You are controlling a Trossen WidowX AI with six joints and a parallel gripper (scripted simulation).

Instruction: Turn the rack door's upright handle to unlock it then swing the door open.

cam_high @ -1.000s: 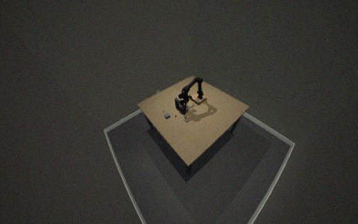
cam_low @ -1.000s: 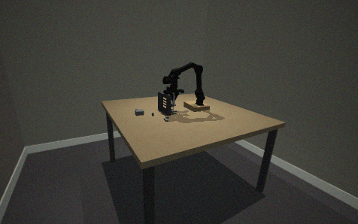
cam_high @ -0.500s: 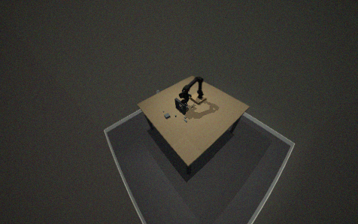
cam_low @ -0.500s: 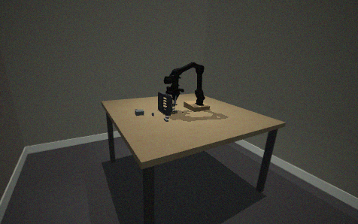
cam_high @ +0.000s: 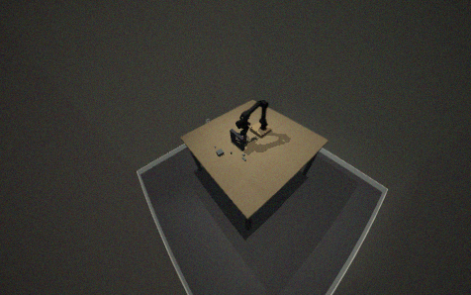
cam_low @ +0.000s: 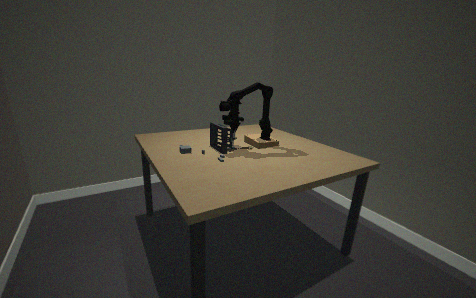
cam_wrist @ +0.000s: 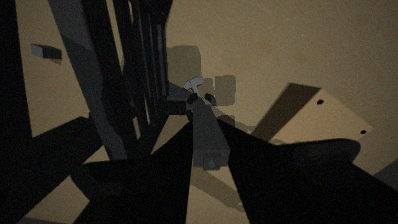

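The dark slatted rack (cam_high: 236, 139) (cam_low: 217, 138) stands upright on the table (cam_high: 251, 188) (cam_low: 274, 175). Its dark bars fill the left of the wrist view, where door and frame are hard to tell apart. The grey upright handle (cam_wrist: 210, 135) stands to the right of the bars, with a pale T-shaped piece (cam_wrist: 194, 86) near its lower end. My gripper (cam_wrist: 204, 124) points down beside the rack and is shut on the handle, one dark finger on each side. In the top and exterior views the fingers and handle are too small to make out. The handle's turn and the door's angle cannot be read exactly.
A grey-blue box (cam_high: 220, 152) (cam_low: 185, 149) lies beyond the rack, with small pieces (cam_high: 243, 158) (cam_low: 221, 159) near its foot. A small grey block (cam_wrist: 46, 51) shows past the bars. The arm's wooden base (cam_low: 261, 142) (cam_wrist: 320, 120) is on the handle's side.
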